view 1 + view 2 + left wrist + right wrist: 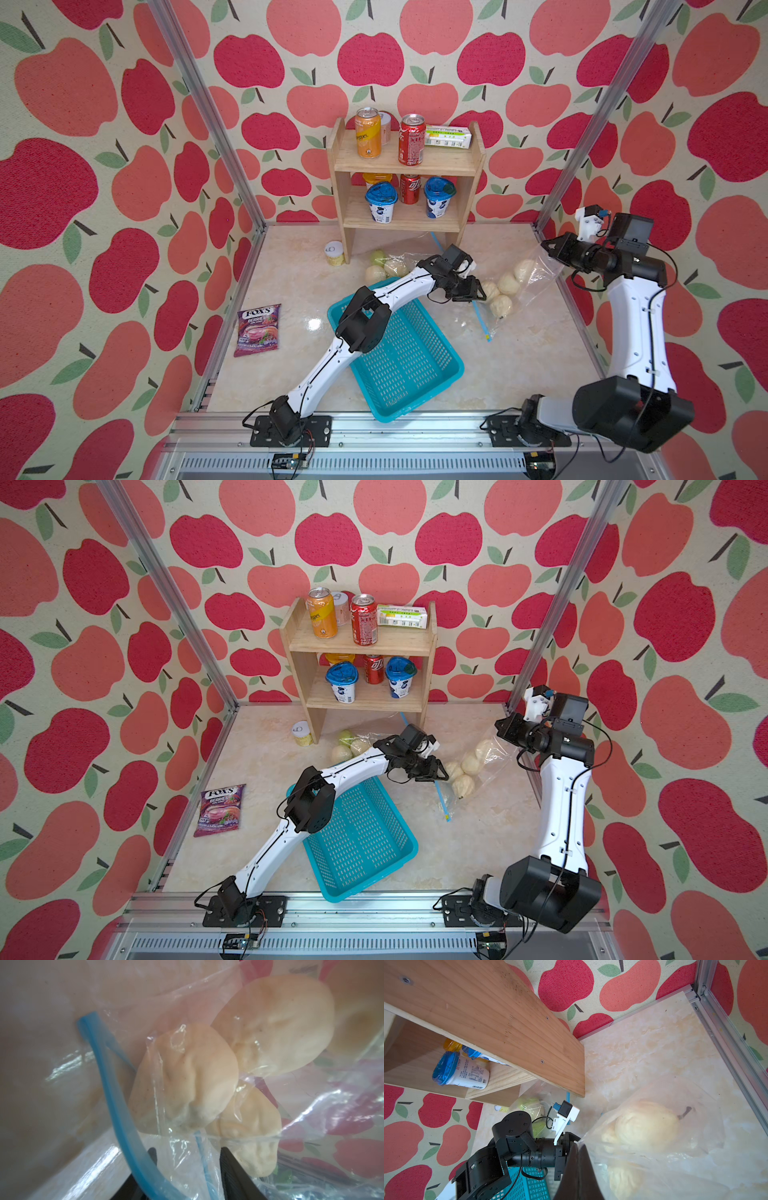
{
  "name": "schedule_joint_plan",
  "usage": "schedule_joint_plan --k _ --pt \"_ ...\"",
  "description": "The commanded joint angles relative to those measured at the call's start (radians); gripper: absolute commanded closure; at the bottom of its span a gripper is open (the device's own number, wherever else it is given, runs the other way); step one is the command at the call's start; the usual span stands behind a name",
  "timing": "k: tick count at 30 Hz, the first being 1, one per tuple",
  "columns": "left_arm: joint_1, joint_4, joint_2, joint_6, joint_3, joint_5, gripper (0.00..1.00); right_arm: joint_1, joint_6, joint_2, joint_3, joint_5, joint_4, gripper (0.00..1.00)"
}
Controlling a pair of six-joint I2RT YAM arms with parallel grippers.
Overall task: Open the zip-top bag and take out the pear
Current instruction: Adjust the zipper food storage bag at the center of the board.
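Observation:
The clear zip-top bag lies at the right of the table with several pale yellow pears inside. Its blue zip strip faces the table's middle. My right gripper is shut on the bag's far edge and holds it raised; in the right wrist view the film is pinched between its fingers, and a pear with a stem shows through the plastic. My left gripper is at the bag's mouth. In the left wrist view its jaws stand apart, with film and the zip strip between them and pears just beyond.
A teal basket sits under my left arm. The wooden shelf with cans and cups stands at the back. A second bag with greenish fruit lies by its foot, beside a small yellow can. A candy packet lies left.

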Motion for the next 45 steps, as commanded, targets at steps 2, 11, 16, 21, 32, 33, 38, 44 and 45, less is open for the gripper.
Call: schedule_joint_plan --k 2,11,16,21,32,33,38,44,45 --pt "0.003 0.018 -0.002 0.005 -0.009 -0.003 0.61 0.010 0.036 -0.023 0.059 -0.048 0.001 1.00" --pt "0.006 0.066 -0.047 0.023 -0.072 -0.007 1.00 0.013 0.051 -0.023 0.085 -0.049 -0.004 1.00" --pt "0.018 0.060 -0.077 0.030 -0.112 -0.036 1.00 0.016 0.042 -0.043 0.116 -0.068 -0.002 1.00" --pt "0.034 0.088 -0.117 0.028 -0.174 -0.053 1.00 0.019 0.040 -0.060 0.125 -0.096 0.006 1.00" --pt "0.049 0.174 -0.194 0.060 -0.254 -0.031 1.00 0.016 0.013 -0.098 0.030 0.169 -0.063 1.00" --pt "0.046 0.173 -0.192 0.067 -0.241 -0.021 1.00 0.015 0.010 -0.100 0.009 0.217 -0.070 1.00" --pt "0.023 0.133 -0.155 0.116 -0.145 0.001 1.00 0.003 0.000 -0.097 -0.123 0.390 -0.082 0.83" --pt "0.001 0.062 -0.088 0.131 -0.031 0.011 0.99 0.003 -0.004 -0.109 -0.156 0.524 -0.096 0.34" --pt "-0.003 0.058 -0.080 0.130 -0.019 0.014 0.99 0.005 -0.003 -0.099 -0.136 0.557 -0.125 0.32"
